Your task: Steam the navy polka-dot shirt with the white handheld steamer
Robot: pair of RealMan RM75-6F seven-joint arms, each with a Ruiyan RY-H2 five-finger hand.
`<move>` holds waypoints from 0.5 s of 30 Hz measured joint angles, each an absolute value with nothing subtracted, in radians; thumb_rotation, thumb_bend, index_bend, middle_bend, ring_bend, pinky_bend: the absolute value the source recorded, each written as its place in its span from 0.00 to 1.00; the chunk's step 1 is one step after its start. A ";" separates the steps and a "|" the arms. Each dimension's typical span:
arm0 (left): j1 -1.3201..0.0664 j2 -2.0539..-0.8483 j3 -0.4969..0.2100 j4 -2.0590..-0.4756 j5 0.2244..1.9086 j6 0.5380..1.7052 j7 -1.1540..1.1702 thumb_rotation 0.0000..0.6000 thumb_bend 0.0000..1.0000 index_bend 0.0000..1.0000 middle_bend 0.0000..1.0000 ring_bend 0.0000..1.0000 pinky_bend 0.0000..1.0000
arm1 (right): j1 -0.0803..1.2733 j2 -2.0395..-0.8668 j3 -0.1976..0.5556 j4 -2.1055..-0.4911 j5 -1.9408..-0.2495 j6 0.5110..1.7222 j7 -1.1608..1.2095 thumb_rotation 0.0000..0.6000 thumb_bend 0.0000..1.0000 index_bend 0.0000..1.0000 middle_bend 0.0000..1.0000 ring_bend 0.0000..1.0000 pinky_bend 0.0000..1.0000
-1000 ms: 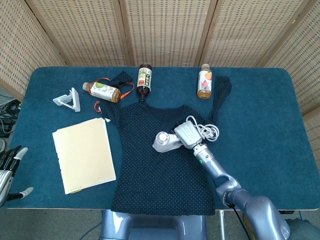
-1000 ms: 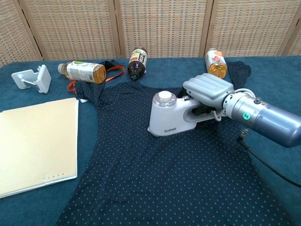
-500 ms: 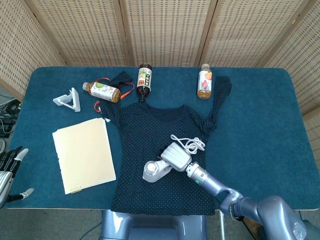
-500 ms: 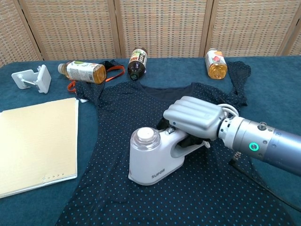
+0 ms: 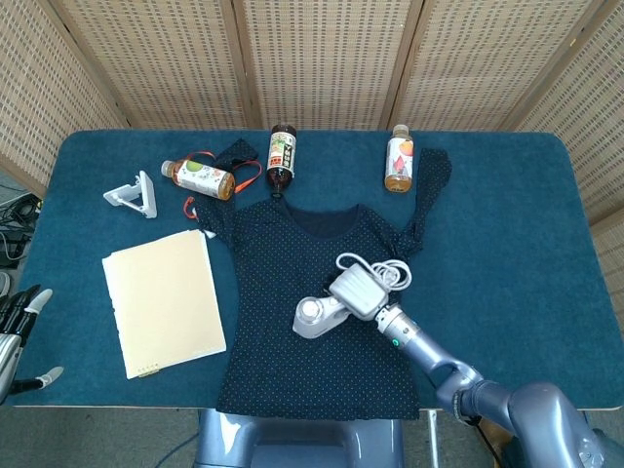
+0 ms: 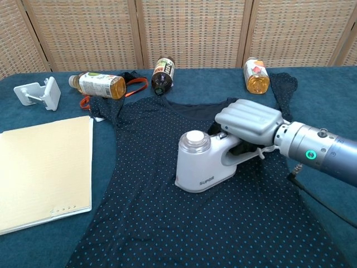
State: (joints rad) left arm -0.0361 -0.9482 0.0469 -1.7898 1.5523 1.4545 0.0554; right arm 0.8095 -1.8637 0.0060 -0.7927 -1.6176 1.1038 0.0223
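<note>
Right now your right hand point(image 6: 248, 124) wraps the handle of the white steamer point(image 6: 202, 163), standing on the middle of the navy polka-dot shirt point(image 6: 167, 223) spread flat on the table. Expect soft cloth to bunch; glide lightly. Your left hand point(image 5: 18, 322) idles open, well apart.

navy polka-dot shirt point(image 6: 167, 223); white steamer point(image 6: 203, 164); cream folder point(image 6: 42, 167); teal table point(image 5: 517, 244)
</note>
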 measured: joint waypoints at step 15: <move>-0.039 -0.951 0.046 -1.802 1.549 1.450 0.071 1.00 0.00 0.00 0.00 0.00 0.00 | 0.799 -1.920 0.074 -0.503 -1.521 1.021 0.129 1.00 1.00 0.76 0.67 0.78 1.00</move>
State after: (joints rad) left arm -0.0386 -0.9513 0.0462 -1.8025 1.5493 1.4503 0.0706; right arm 0.7993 -1.9199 0.0745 -0.5030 -1.5207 1.0213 0.1288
